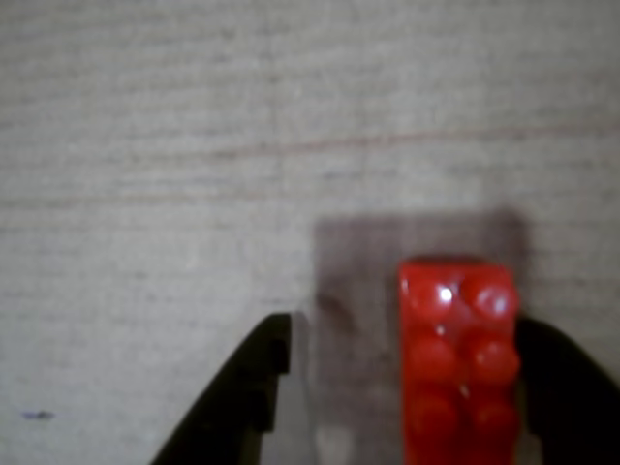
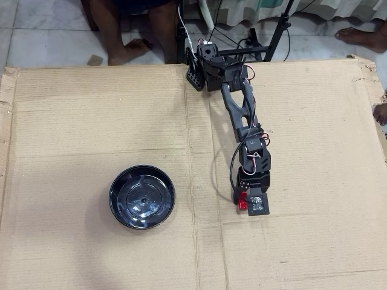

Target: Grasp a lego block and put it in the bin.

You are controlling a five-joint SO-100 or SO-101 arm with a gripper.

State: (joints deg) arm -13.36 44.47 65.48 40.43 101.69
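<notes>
1. The hand (image 1: 402,387) is open around the lego block (image 1: 457,363); its right finger touches the brick, its left one stands apart, so no grip yet.
2. The brick lies flat on the counter (image 2: 91,121), well right of the empty bin (image 2: 142,197).
3. The counter is cardboard on a tiled floor; somebody's bare feet (image 2: 136,48) are beyond it.

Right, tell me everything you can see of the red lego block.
The lego block is a small bright red brick of glossy-looking plastic, with two rows of round studs on top that catch the light. In the wrist view it runs lengthwise between the fingers of the pincer, against the right-hand one, with a gap to the left-hand one. Its shadow falls on the cardboard. In the overhead view only a sliver shows beneath the arm, well right of the black bowl.
</notes>
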